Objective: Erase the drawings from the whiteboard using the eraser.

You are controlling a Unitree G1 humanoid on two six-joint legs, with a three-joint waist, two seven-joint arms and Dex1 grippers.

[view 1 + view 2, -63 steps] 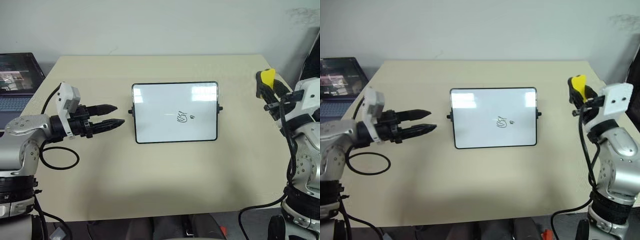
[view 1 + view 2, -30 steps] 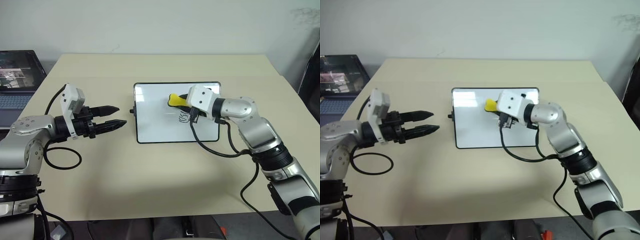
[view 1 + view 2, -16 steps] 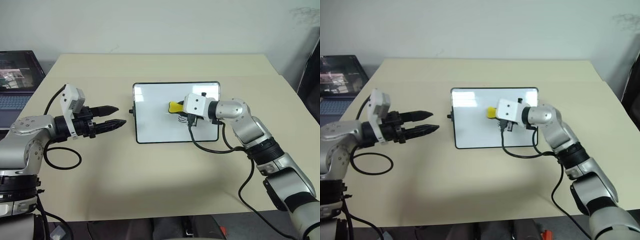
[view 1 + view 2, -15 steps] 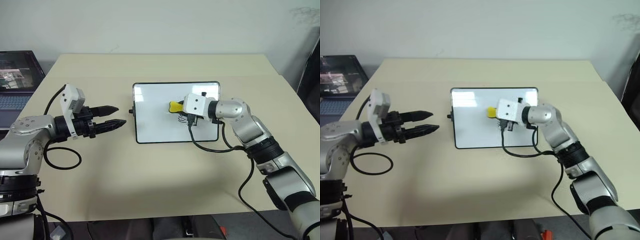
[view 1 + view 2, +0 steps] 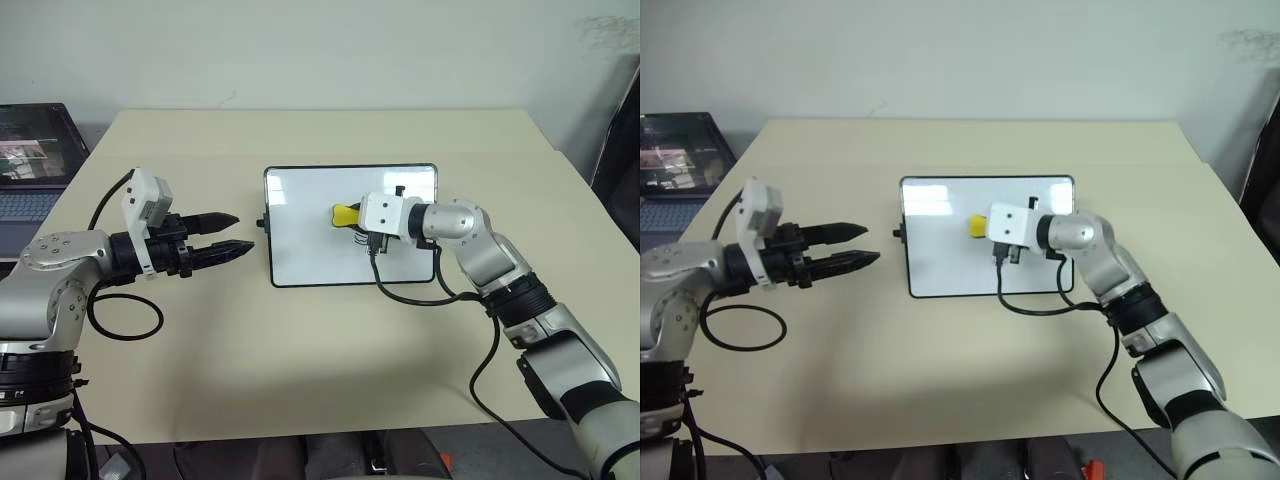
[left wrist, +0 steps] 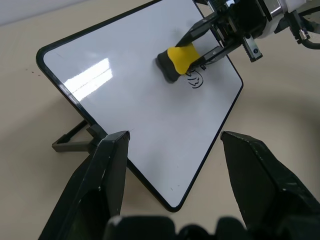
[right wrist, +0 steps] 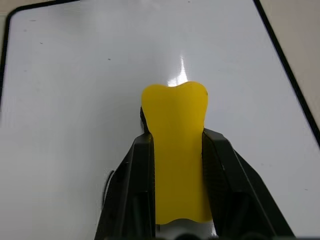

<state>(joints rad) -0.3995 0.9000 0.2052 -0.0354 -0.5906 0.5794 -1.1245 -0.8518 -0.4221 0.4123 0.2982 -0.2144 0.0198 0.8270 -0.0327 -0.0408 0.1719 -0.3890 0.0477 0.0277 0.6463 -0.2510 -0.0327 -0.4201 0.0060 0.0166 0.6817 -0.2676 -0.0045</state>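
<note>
I've got the eraser (image 6: pixel 180 60) pinched mid-body in the right gripper (image 7: pixel 175 150), its front end sticking out past the jaws onto the board (image 6: pixel 125 105), just beside the drawings (image 6: pixel 195 80). Looks light & squashy, so I'd press gently; board's on a stand and may tip. Left gripper (image 5: pixel 228 233) has jaws spread, empty, board ahead of them w/ a gap.

Your right gripper (image 7: pixel 176 190) has its two black fingers (image 7: pixel 137 185) clamped on either side of the yellow eraser (image 7: pixel 176 150). The eraser's notched far end sits over the glossy whiteboard (image 7: pixel 75 75). A small piece of the black drawings (image 7: pixel 106 184) peeks out just beside one finger.
</note>
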